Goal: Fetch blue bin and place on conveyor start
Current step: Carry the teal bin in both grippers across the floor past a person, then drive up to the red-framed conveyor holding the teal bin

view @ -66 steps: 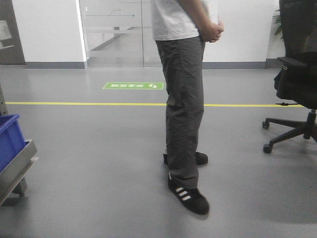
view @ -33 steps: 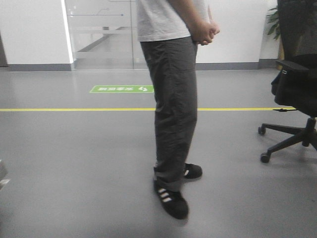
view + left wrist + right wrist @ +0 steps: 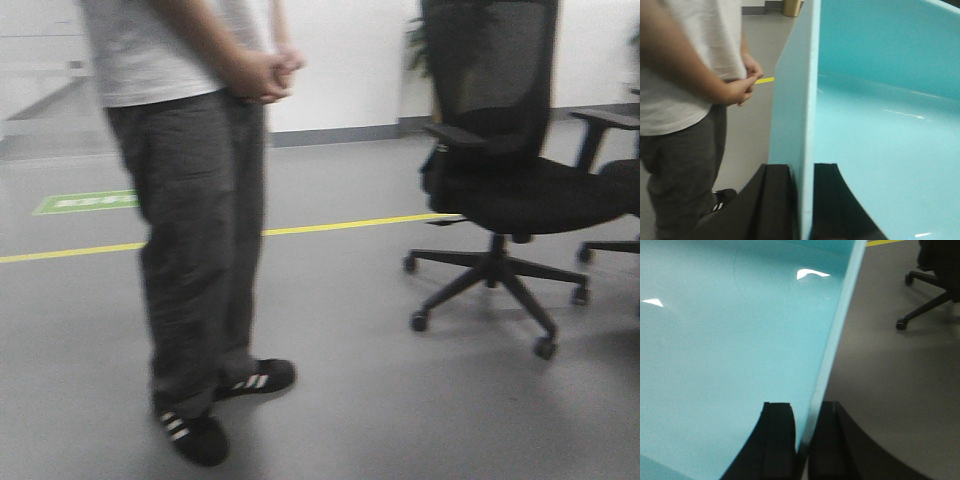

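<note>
Clamping smooth glossy blue bin, seemingly plastic, both jaws on walls.

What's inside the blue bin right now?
Nothing shows inside the blue bin: only bare turquoise plastic with glare. The left gripper and right gripper each cover a patch; the rest lies outside the wrist views.

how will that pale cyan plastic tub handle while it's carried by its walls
Probably light: the pale cyan plastic tub looks empty where seen. Its glossy walls may slip in the left gripper and right gripper. Thin walls could flex.
</note>
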Tool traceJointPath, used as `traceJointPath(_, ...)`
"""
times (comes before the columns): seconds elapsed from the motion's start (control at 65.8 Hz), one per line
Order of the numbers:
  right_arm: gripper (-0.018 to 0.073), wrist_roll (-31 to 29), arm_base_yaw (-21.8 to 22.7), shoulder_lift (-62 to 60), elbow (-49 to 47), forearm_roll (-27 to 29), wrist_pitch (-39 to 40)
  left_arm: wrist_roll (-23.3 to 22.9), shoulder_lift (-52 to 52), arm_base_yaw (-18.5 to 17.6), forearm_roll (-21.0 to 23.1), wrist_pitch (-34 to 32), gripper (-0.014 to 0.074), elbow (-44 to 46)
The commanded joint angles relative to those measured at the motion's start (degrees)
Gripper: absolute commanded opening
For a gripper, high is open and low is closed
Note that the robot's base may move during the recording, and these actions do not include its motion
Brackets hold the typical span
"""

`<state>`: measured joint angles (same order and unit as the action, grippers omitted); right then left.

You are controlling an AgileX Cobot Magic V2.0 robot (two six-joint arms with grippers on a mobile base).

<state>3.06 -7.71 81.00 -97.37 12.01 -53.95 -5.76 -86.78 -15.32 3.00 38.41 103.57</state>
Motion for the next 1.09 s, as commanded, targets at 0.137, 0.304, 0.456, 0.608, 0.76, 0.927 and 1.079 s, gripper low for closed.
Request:
traceJointPath(0.137, -0.0153, -1.5, 0.6, -0.3, -0.1, -2.8, 0.9, -0.8, 0.7, 0.3, 0.6, -3.8, -0.0111, 0.6)
traceJointPath(0.304, -0.0153, -1.5, 0.6, -0.3, -0.1, -2.8, 0.9, -0.8, 0.7, 0.3, 0.6, -3.8, -0.0111, 0.6)
traceJointPath(0.456, -0.0153, -1.5, 0.6, -0.3, -0.1, -2.8, 0.9, -0.8, 0.7, 0.3, 0.6, -3.8, -0.0111, 0.6)
traceJointPath(0.608, -0.0153, -1.5, 0.6, -0.3, -0.1, -2.8, 0.9, -0.8, 0.7, 0.3, 0.6, -3.8, -0.0111, 0.6)
traceJointPath(0.76, -0.0153, -1.5, 0.6, -0.3, -0.1, -2.8, 1.0, -0.8, 0.7, 0.3, 0.6, -3.8, -0.0111, 0.6)
traceJointPath(0.927, -0.0153, -1.5, 0.6, -0.3, -0.1, -2.8, 1.0, -0.8, 0.7, 0.3, 0.6, -3.8, -0.0111, 0.6)
traceJointPath(1.079, -0.0153, -1.5, 0.6, -0.3, -0.1, -2.8, 1.3, -0.8, 0.7, 0.3, 0.6, -3.8, -0.0111, 0.6)
